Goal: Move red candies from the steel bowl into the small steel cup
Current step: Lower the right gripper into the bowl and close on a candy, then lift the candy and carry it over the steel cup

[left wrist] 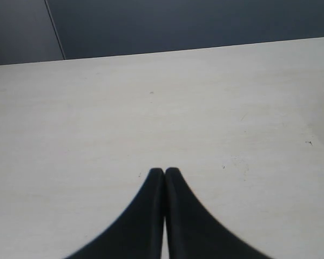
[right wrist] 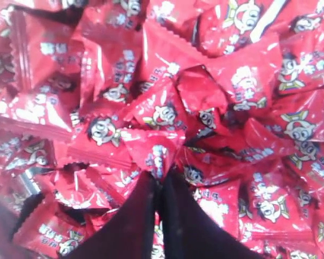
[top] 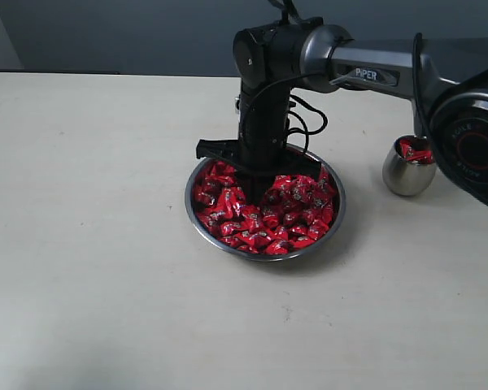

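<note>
The steel bowl (top: 189, 197) sits mid-table, heaped with red candies (top: 289, 218). My right gripper (top: 257, 188) points straight down into the heap near the bowl's middle. In the right wrist view its fingers (right wrist: 161, 177) are shut together, with the edge of a red candy (right wrist: 156, 154) pinched at their tips and candies (right wrist: 243, 91) filling the frame. The small steel cup (top: 405, 174) stands right of the bowl with a few red candies (top: 416, 151) in it. My left gripper (left wrist: 164, 171) is shut on nothing above bare table; the exterior view does not show it.
The right arm (top: 366, 73) reaches in from the right, passing above the cup. Pale tabletop (top: 89, 244) spreads left of and in front of the bowl. A dark wall (left wrist: 194, 24) runs behind the table's far edge.
</note>
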{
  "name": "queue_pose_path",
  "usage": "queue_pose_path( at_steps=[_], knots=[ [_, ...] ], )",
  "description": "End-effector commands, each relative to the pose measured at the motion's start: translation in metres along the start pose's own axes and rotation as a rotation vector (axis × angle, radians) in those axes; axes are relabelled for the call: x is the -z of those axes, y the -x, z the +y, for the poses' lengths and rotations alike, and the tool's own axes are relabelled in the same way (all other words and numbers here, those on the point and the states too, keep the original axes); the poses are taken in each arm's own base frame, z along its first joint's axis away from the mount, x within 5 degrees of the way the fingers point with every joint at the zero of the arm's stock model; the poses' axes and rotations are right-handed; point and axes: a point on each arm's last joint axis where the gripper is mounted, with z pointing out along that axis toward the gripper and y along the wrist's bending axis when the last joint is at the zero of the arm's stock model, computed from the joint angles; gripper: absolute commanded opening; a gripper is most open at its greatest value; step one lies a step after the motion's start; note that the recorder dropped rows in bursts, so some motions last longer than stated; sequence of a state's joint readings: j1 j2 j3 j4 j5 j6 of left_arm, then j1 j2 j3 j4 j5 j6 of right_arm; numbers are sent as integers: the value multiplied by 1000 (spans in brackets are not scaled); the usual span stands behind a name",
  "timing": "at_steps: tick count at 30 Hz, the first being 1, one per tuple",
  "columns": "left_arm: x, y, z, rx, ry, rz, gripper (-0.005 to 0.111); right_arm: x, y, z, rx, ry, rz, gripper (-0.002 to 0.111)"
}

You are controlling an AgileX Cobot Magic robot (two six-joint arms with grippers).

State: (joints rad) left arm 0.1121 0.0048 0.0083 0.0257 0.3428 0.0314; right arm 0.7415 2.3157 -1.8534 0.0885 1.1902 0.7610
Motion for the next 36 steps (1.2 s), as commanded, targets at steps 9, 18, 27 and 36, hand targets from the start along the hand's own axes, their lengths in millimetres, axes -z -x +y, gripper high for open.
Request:
queue_pose_path(
  at_steps=[9, 18, 27, 36],
  knots=[
    [1, 4, 0, 0, -3, -22, 0, 7, 1, -1, 53, -5, -7, -1],
    [1, 4, 0, 0, -3, -22, 0, 43, -2, -6, 147, -2, -88, -1],
    [1, 4, 0, 0, -3, -22, 0, 76, 25, -42, 176, 21, -153, -1],
    [1, 4, 0, 0, -3, -22, 0, 123, 54, -102, 104, 56, -245, -1]
  ],
)
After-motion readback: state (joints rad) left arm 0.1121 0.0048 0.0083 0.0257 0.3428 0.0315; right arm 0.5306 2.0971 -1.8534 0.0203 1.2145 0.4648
